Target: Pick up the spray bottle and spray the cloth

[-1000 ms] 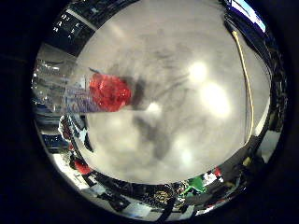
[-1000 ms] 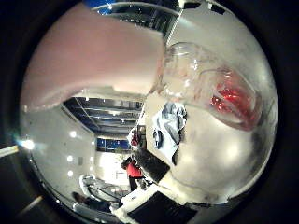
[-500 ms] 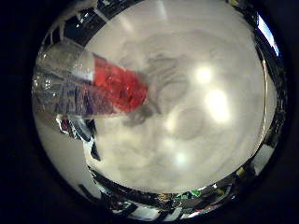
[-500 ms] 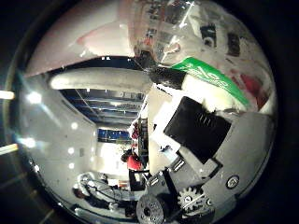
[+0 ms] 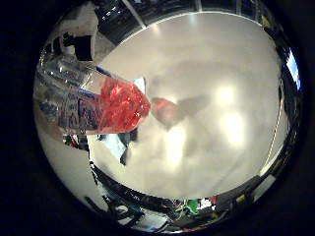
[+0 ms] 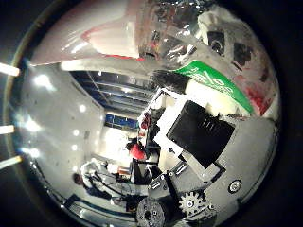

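Observation:
The spray bottle [image 5: 84,93] is clear plastic with red liquid in its far end. It fills one side of the little finger side palm view, close to the palm and raised above the white table [image 5: 207,118]. The crumpled white and grey cloth [image 5: 124,147] lies on the table below the red liquid. The thumb side palm view shows the bottle's clear body with a green label [image 6: 213,80] in front of black and geared parts [image 6: 194,142]. The fingers curl around the bottle.
A red glow from the red liquid falls on the table beside the cloth. Room clutter lines the table's far edges [image 5: 148,202]. The thumb side palm view looks out at the ceiling and room [image 6: 104,104].
The bottle stays in my hand throughout. The view has swung, so the table now lies further from the palm and the cloth shows under the red liquid.

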`<state>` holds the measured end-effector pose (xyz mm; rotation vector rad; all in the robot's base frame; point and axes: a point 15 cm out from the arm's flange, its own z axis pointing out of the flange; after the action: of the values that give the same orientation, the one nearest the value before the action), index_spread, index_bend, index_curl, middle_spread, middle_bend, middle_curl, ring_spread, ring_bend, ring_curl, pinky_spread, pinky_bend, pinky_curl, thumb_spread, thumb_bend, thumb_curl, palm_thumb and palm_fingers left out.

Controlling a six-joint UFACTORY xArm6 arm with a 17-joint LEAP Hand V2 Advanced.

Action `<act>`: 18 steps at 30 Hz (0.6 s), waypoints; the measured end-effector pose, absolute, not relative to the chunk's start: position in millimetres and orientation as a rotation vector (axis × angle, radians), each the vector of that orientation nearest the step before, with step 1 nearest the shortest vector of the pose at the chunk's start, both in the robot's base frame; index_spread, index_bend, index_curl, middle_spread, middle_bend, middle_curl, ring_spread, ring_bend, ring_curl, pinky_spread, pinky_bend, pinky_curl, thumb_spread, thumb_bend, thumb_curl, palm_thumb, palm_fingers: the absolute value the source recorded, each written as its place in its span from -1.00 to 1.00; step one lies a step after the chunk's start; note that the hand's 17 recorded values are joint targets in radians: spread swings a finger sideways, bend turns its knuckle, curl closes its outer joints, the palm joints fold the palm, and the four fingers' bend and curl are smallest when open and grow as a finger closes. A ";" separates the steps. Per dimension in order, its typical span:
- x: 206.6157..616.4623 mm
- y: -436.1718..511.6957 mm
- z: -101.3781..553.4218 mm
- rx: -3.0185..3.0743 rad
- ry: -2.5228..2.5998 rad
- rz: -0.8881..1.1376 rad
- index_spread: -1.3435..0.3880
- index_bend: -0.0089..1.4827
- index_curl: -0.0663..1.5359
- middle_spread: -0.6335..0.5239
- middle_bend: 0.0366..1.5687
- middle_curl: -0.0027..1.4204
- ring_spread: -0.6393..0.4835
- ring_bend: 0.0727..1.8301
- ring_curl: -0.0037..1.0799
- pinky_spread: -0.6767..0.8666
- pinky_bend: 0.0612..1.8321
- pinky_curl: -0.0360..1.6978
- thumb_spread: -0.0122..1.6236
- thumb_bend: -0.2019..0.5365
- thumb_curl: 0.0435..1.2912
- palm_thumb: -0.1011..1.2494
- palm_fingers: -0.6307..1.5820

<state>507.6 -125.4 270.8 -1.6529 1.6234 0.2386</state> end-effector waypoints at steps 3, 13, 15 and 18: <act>499.8 -107.7 301.2 -1.810 1.576 0.161 0.34 0.68 0.04 -0.06 0.79 -0.02 -0.22 0.52 0.33 -0.33 0.32 0.25 0.25 -0.48 -0.16 0.73 0.57; 485.5 -98.3 324.3 -2.200 1.586 -0.158 0.35 0.70 0.02 -0.05 0.80 -0.04 -0.21 0.52 0.38 -0.30 0.21 0.50 0.20 -0.49 -0.06 0.74 0.57; 488.5 -100.7 326.8 -2.276 1.579 -0.263 0.35 0.69 0.01 -0.04 0.80 -0.04 -0.21 0.52 0.38 -0.30 0.19 0.54 0.19 -0.50 -0.04 0.73 0.58; 489.8 -95.5 327.5 -2.370 1.557 -0.393 0.35 0.69 0.01 -0.04 0.80 -0.04 -0.22 0.51 0.39 -0.30 0.17 0.59 0.17 -0.50 -0.02 0.72 0.58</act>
<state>489.8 -95.5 327.5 -2.3704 1.5572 -0.3926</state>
